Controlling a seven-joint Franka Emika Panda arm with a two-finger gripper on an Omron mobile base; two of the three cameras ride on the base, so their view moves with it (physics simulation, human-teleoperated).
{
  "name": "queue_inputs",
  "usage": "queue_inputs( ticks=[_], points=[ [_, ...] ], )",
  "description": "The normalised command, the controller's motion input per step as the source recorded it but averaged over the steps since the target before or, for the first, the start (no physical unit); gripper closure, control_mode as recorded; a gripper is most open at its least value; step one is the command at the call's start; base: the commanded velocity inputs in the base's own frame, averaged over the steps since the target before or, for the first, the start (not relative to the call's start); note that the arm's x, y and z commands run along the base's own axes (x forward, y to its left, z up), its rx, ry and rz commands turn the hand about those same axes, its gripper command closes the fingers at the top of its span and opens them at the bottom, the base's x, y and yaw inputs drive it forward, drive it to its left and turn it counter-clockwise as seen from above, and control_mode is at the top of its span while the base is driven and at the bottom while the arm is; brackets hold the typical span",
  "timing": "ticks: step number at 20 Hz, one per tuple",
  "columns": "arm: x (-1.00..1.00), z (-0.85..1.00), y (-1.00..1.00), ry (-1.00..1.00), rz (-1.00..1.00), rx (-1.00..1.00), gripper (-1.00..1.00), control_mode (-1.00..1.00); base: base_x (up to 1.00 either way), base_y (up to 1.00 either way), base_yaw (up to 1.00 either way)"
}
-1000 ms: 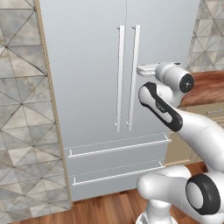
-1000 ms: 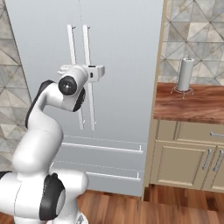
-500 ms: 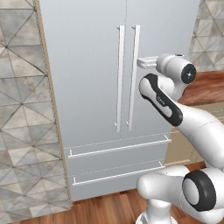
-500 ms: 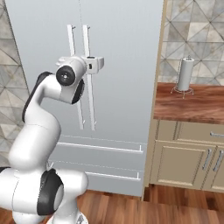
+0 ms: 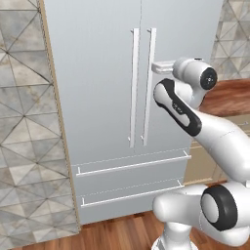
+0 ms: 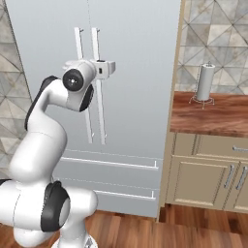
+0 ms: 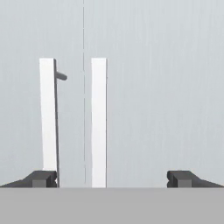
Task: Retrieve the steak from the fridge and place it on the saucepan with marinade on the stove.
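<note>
The hand [image 7: 112, 178] is released, its two dark fingertips [image 7: 42, 178] standing wide apart and grasping nothing. Directly ahead of the hand stands the fridge [image 5: 97, 97], both doors closed, the seam between them running upright just inside the left fingertip. Two thin white bar handles lie ahead of the hand: the left bar handle [image 7: 47, 116] rises right above the left fingertip, and the right bar handle [image 7: 99, 122] rises within the gap between the fingertips, nearer the left one than the right. The right fingertip faces plain door surface, well apart from either bar. Whether the hand touches the door cannot be told; in the left base view its white end [image 5: 162, 67] sits just beside the right bar handle. Below the hand are the fridge's two lower drawers [image 5: 129, 178], each with a horizontal white bar. To the hand's right, past the fridge's edge, a wooden bench [image 6: 213, 114] over pale cabinets carries an upright paper-towel roll [image 6: 205, 83]. The fridge interior is hidden behind the closed doors.
</note>
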Motion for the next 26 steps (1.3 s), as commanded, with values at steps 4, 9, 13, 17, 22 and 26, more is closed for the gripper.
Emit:
queue_inputs(
  ticks=[4, 9, 13, 17, 22, 26],
  points=[
    [0.18, 0.00, 0.00, -0.06, 0.00, 0.00, -1.00, -1.00, 0.00, 0.00, 0.00],
    [0.17, 0.00, 0.00, -0.07, 0.00, 0.00, -1.00, -1.00, 0.00, 0.00, 0.00],
    [0.13, -0.04, 0.01, -0.08, 0.00, 0.00, -1.00, -1.00, 0.00, 0.00, 0.00],
    [0.12, -0.10, 0.09, -0.08, 0.00, 0.00, -1.00, -1.00, 0.00, 0.00, 0.00],
    [0.12, 0.00, 0.13, -0.02, 0.00, 0.00, -1.00, -1.00, 0.00, 0.00, 0.00],
    [0.20, 0.00, 0.04, -0.03, 0.00, 0.00, -1.00, -1.00, 0.00, 0.00, 0.00]
  ],
)
